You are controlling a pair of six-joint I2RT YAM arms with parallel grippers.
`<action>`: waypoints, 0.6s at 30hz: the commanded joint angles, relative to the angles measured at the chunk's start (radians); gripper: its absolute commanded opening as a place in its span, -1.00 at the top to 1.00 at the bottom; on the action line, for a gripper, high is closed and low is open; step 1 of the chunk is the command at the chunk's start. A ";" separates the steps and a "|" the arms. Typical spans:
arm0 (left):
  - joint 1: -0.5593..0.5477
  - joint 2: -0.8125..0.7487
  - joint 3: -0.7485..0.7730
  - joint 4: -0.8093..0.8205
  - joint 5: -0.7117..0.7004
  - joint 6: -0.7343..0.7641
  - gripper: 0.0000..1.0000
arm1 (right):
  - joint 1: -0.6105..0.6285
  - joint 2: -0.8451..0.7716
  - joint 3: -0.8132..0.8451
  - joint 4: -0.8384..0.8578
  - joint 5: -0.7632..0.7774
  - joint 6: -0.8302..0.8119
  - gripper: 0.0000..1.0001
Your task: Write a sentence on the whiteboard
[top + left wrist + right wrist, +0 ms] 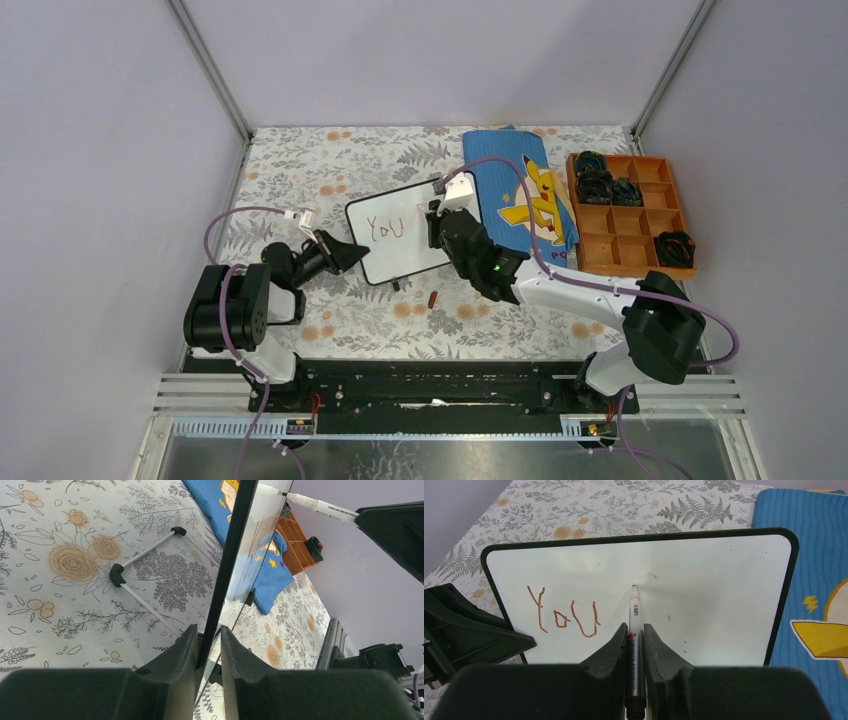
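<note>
The whiteboard (415, 240) lies tilted on the floral table, its black rim (791, 570) plain in the right wrist view. The sentence (564, 617) reads only "YOU" in red-brown at the board's left; it also shows in the top view (387, 228). My left gripper (352, 257) is shut on the board's left edge (227, 560), seen edge-on between its fingers (182, 652). My right gripper (636, 630) is shut on a white marker (634, 612), whose tip rests on or just above the board, right of the "U". The marker also shows in the left wrist view (320, 506).
A blue cloth with a yellow cartoon figure (525, 195) lies right of the board. An orange compartment tray (630, 215) with dark items stands at the far right. A small red-brown cap (433, 298) lies in front of the board. The board's wire stand (145, 555) shows underneath.
</note>
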 commanded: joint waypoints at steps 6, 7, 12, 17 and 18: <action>-0.010 0.008 0.013 -0.035 -0.028 0.037 0.45 | 0.008 0.018 0.061 0.008 0.004 -0.001 1.00; -0.011 0.008 0.013 -0.036 -0.029 0.037 0.45 | 0.008 0.018 0.059 0.005 -0.003 0.001 1.00; -0.013 0.008 0.014 -0.040 -0.030 0.039 0.45 | 0.008 0.015 0.050 -0.010 -0.033 0.006 1.00; -0.013 0.007 0.014 -0.044 -0.032 0.040 0.45 | 0.010 0.002 0.031 -0.025 -0.055 0.008 1.00; -0.013 0.007 0.016 -0.045 -0.032 0.040 0.45 | 0.010 -0.001 0.028 -0.029 -0.058 0.010 1.00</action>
